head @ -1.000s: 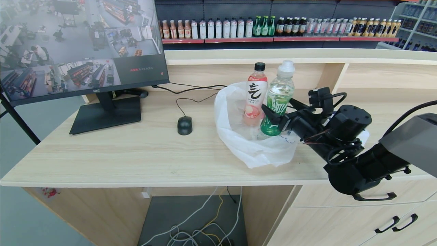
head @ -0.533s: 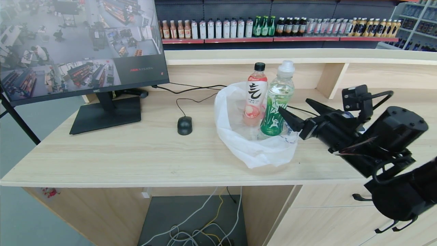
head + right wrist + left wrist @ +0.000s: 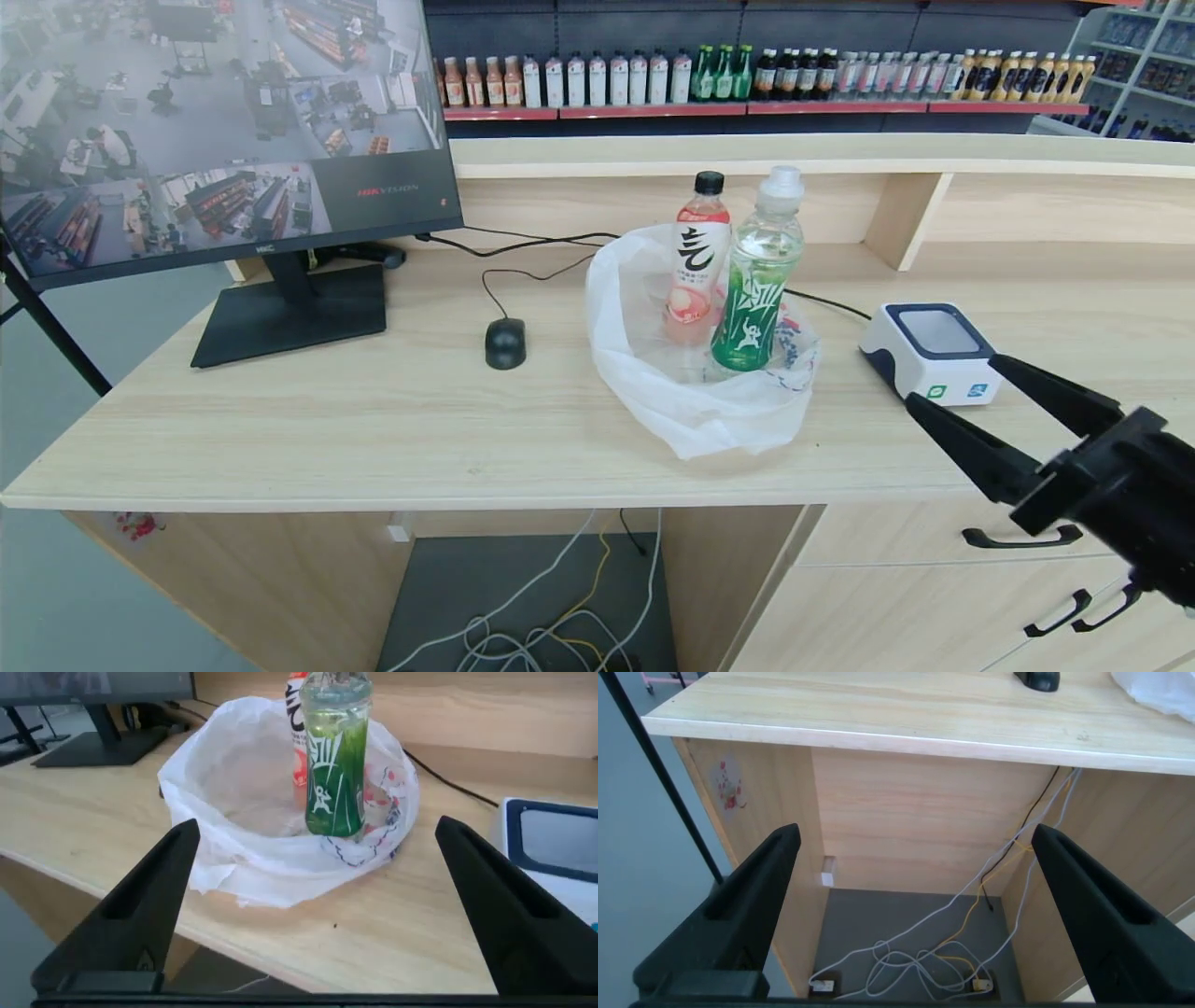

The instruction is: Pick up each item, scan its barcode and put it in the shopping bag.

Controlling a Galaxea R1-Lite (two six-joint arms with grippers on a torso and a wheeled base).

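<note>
A green bottle (image 3: 758,280) (image 3: 336,775) and a pink bottle (image 3: 698,257) (image 3: 297,719) stand upright side by side inside the white shopping bag (image 3: 653,373) (image 3: 234,812) on the counter. The white barcode scanner (image 3: 929,352) (image 3: 551,849) sits to the bag's right. My right gripper (image 3: 1013,411) (image 3: 318,915) is open and empty, low at the counter's front right edge, in front of the scanner and apart from the bag. My left gripper (image 3: 910,915) is open and empty, below the counter's front edge, facing the knee space.
A monitor (image 3: 215,121) stands at the counter's left with a black mouse (image 3: 505,343) beside it. A raised ledge (image 3: 822,154) runs along the back. Drawers with black handles (image 3: 1022,539) sit under the right side. Cables (image 3: 934,952) lie under the counter.
My right gripper has pulled back from the bag, down and to the right, uncovering the scanner. Both bottles stay in the bag.
</note>
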